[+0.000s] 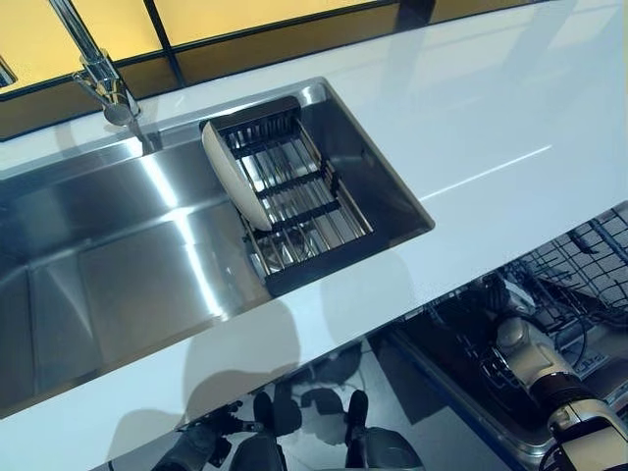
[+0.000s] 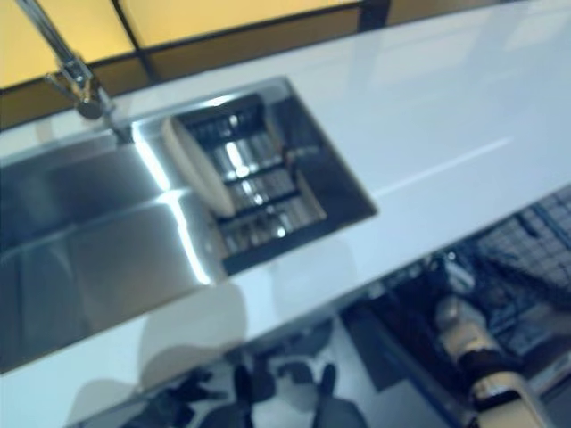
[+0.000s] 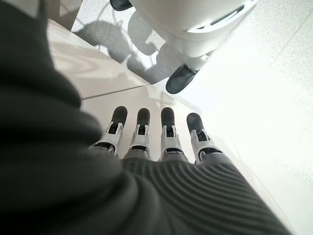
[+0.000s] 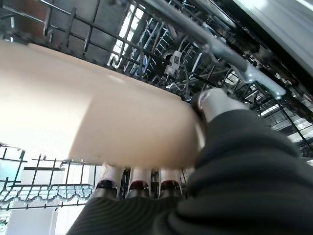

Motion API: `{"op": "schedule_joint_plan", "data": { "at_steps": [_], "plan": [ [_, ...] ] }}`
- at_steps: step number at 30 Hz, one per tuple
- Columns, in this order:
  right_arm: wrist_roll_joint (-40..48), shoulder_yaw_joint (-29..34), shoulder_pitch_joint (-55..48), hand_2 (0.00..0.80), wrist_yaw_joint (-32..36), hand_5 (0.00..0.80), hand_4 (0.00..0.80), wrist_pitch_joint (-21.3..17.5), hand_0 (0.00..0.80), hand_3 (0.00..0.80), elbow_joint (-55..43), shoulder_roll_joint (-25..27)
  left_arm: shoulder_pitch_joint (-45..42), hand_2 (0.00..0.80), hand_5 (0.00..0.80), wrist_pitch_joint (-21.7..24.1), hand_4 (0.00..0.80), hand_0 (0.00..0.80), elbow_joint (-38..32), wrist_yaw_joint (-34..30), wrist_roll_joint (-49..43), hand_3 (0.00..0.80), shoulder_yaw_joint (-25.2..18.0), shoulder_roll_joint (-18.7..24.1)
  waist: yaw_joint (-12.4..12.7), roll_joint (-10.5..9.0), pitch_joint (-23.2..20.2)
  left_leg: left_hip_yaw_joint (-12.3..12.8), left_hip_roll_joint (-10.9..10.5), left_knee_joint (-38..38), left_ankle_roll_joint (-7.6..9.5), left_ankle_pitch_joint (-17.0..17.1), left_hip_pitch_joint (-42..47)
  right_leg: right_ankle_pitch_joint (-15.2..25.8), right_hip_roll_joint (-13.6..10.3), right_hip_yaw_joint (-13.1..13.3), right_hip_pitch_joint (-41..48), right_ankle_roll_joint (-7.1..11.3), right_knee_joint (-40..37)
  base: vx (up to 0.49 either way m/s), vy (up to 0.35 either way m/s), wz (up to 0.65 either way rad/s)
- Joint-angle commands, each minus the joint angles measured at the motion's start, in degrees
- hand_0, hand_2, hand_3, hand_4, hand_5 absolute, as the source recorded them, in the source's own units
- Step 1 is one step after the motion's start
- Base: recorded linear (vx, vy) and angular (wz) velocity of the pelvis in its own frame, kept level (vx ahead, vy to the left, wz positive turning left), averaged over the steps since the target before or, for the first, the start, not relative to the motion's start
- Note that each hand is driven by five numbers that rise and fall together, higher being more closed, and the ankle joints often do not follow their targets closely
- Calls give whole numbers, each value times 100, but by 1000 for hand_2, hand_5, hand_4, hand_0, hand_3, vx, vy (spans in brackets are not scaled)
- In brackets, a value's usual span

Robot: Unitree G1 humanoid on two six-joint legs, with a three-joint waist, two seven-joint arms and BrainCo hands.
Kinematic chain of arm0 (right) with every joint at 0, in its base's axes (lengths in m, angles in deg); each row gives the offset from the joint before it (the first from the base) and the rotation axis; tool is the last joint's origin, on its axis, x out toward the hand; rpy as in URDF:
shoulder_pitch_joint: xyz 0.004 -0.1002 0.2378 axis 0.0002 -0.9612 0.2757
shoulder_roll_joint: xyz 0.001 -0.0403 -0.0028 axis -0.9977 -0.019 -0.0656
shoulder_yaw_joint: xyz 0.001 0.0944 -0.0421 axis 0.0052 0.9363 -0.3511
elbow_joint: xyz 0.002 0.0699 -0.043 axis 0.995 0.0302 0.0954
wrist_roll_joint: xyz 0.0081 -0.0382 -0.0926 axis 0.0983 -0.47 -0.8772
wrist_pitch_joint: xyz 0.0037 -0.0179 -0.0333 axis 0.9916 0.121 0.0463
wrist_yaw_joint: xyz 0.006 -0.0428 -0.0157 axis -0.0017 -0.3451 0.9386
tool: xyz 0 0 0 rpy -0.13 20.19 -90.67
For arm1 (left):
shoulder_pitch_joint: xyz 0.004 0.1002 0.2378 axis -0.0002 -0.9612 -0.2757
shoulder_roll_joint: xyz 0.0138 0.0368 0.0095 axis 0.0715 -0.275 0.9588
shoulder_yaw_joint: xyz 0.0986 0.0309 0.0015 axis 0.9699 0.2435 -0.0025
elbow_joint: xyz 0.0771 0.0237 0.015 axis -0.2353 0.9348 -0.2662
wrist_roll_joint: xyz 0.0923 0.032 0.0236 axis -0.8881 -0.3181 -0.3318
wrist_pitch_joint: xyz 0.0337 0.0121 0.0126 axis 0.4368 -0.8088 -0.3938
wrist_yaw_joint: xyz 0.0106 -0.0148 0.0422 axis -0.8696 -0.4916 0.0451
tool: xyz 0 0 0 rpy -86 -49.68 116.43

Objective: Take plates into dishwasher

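Left eye view: a white surface (image 1: 491,128) runs across the scene with a steel sink (image 1: 118,255) set into it and a tap (image 1: 98,69) at the sink's far left. A wire rack (image 1: 294,196) sits in the right end of the sink, and one cream plate (image 1: 234,177) stands on edge against the rack's left side. Below the near edge of the surface, at right, the dishwasher rack (image 1: 579,265) is pulled out; the right arm reaches into it.

Right eye view: same layout.

Left wrist view: left robot hand (image 3: 156,142) hangs over the floor, fingers straight and relaxed, holding nothing.

Right wrist view: right robot hand (image 4: 142,188) has its fingers under a second cream plate (image 4: 98,122) and its thumb over the rim, pinching it, among the dishwasher rack's wires.
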Motion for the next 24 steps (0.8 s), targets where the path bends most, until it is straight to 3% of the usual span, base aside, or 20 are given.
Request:
{"op": "schedule_joint_plan", "data": {
  "at_steps": [1,24],
  "plan": [
    [99,81,316,0,-228,0,0,-95,0,0,-14,39,558,0,0,217,0,0,169,114,-169,0,244,260,173,18,-62,502,-39,17,-13,-296,121,-500,203,91,-18,169,193,0,0,0],
    [285,540,-80,0,-489,0,0,-229,0,0,-1023,94,426,0,0,230,0,0,182,165,-198,0,43,229,91,-122,-63,597,-9,17,22,-331,189,-461,242,158,28,192,140,0,0,0]
  ]
}}
